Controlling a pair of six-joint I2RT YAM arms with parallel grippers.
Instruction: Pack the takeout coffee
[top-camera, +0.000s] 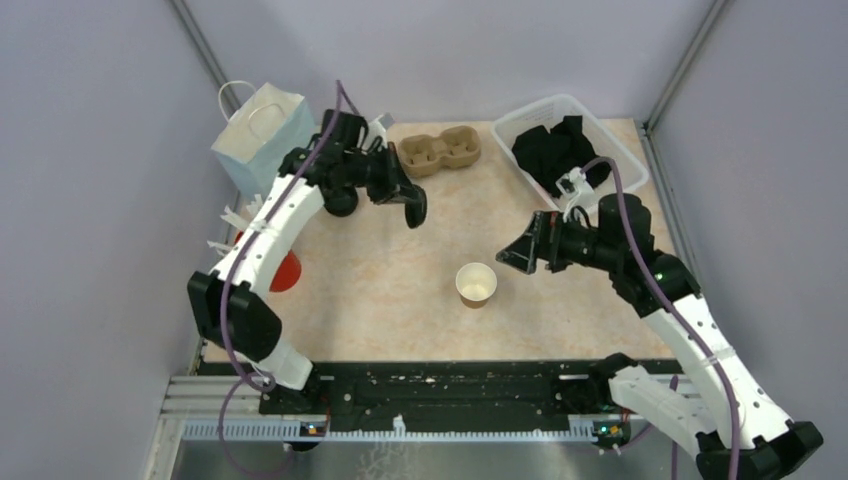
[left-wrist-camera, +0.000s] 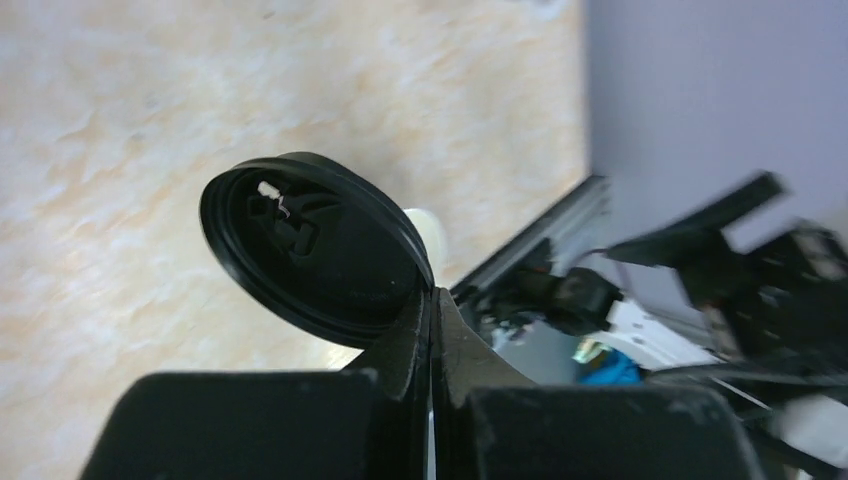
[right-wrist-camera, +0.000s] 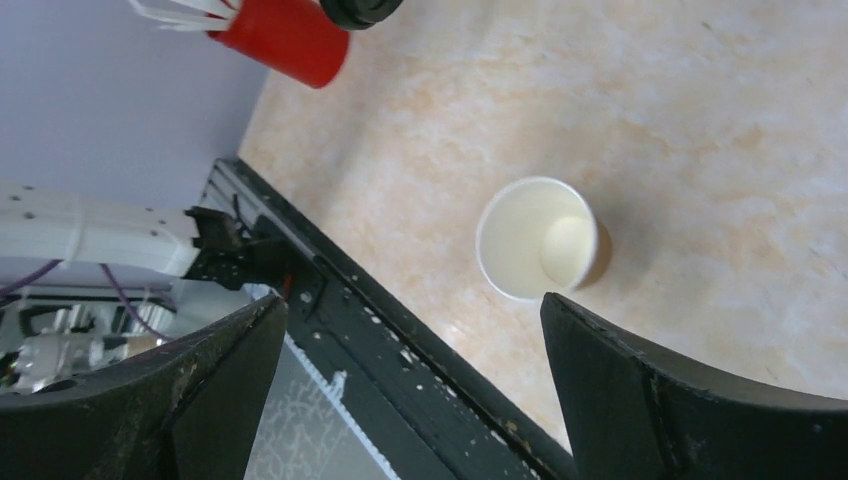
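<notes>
Low in the middle of the top view, one lidless kraft paper cup (top-camera: 476, 284) is seen upright on the table (top-camera: 400, 290), its white inside showing. Just to its upper right, the right gripper (top-camera: 512, 256) is seen with its jaws wide apart, nothing between them. At left, a red cup (top-camera: 287, 272) is partly hidden by the left arm. Farther up, a round black lid (left-wrist-camera: 315, 245) is clamped by its rim in the closed left gripper (top-camera: 413, 207), over the table. Beyond, a cardboard carrier (top-camera: 440, 150), a clear bin (top-camera: 535, 116) of black things and a paper bag (top-camera: 258, 135) are set along the far edge.
</notes>
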